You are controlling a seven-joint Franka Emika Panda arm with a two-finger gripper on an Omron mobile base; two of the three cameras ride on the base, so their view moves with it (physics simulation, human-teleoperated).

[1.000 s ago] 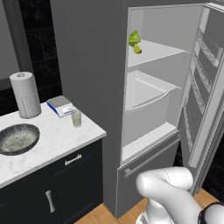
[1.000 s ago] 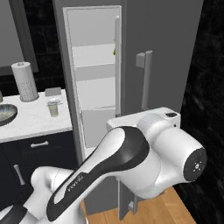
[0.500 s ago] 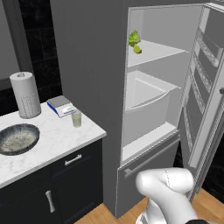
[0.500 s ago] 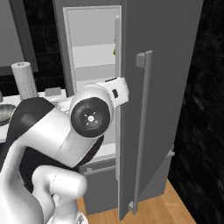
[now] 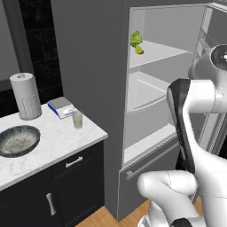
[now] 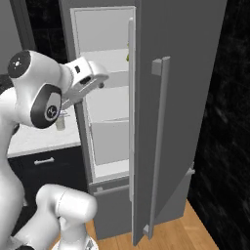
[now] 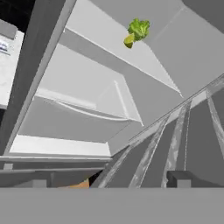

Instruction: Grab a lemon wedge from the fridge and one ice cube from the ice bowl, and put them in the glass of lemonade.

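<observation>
Up on the fridge shelf, the lemon wedge lies well beyond the spread-apart gripper.

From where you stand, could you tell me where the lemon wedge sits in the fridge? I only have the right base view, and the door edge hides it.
Observer: The lemon wedge lies on the upper shelf of the fridge, just below the leafy vegetable.
Operator: Thank you. Where is the ice bowl?
Observer: The ice bowl sits on the counter, left of the glass of lemonade in the left base view.
Operator: Is anything behind the bowl?
Observer: A paper towel roll stands behind it.
</observation>
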